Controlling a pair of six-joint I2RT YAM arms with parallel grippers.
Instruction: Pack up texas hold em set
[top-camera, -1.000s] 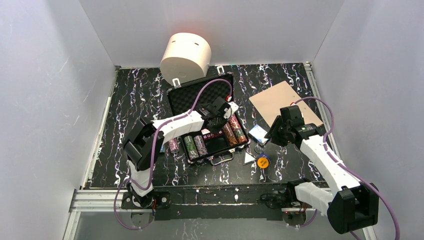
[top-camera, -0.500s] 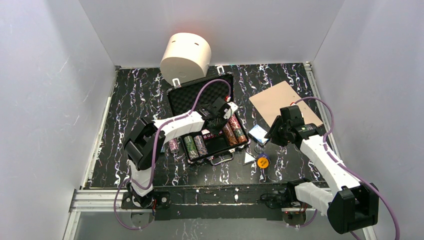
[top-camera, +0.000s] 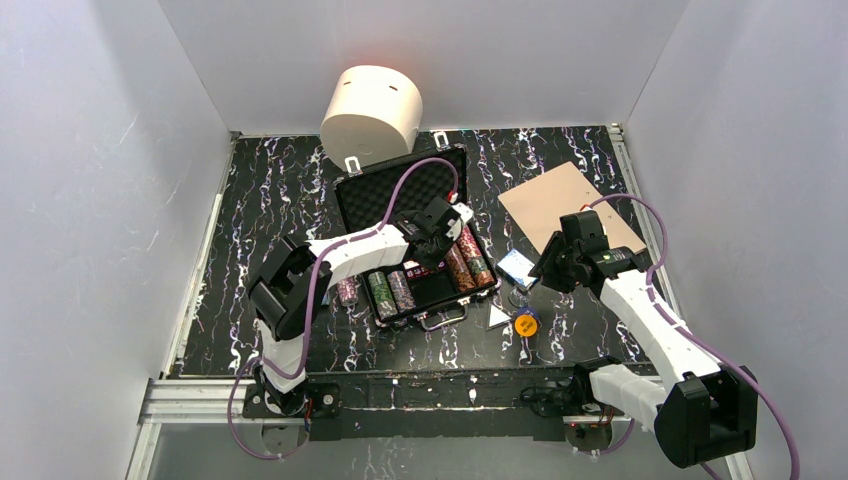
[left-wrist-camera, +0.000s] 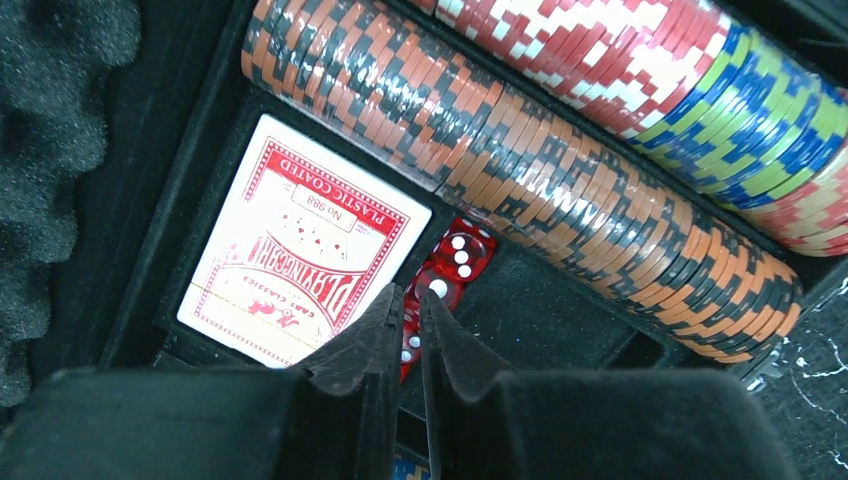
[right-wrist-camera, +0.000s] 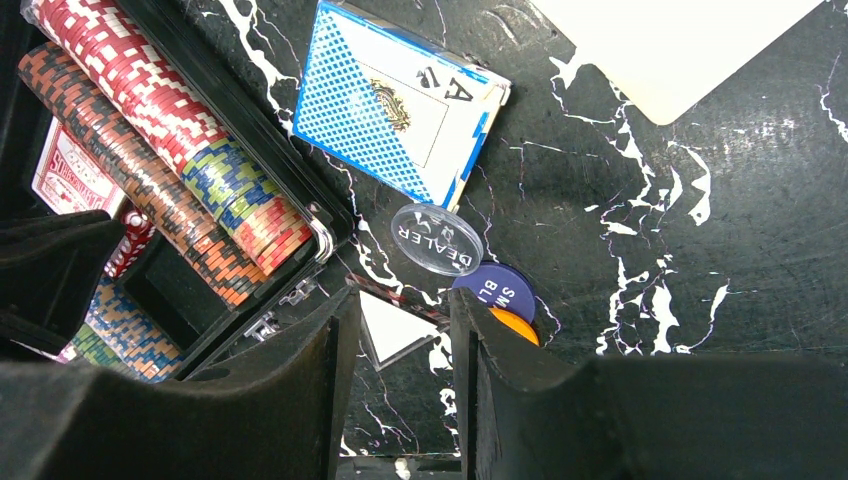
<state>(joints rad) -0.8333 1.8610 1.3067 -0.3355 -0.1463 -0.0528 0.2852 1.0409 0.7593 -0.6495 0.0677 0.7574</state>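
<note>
Two pincers are at work over the black, white-veined worktop (top-camera: 280, 190). Near its middle lies the small black ribbed briefcase (top-camera: 392, 190), open, its foam-lined lid leaning back toward the cream cylinder (top-camera: 372, 112) at the rear wall.

The left pincer (left-wrist-camera: 410, 296) hangs inside the case. Its fingers are almost together, with only a thin slit between them and nothing clamped. The tips are just above the red dice (left-wrist-camera: 455, 255), which sit in a small black pocket. Just beside the dice is the red-backed card deck (left-wrist-camera: 300, 240), flat in its own recess. Along both lies the orange-and-black striped chip stack (left-wrist-camera: 560, 190) on its side. Next to that is a red-and-white chip stack (left-wrist-camera: 600, 45) that runs on into blue-and-green chips. Further stacks fill the nearer slots of the case, and one pinkish chip stack (top-camera: 347, 290) lies on the worktop just outside the left wall.

The right pincer (right-wrist-camera: 402, 295) hovers to the right of the case, fingers apart, gripping nothing. Under it on the worktop are the blue-backed card deck (right-wrist-camera: 400, 105), the clear round dealer button (right-wrist-camera: 437, 240), and a dark blue round button (right-wrist-camera: 495, 288) with the yellow-orange button (right-wrist-camera: 517, 326) touching it. All four lie near one another. A tan flat board (top-camera: 560, 205) lies farther back on the right.
</note>
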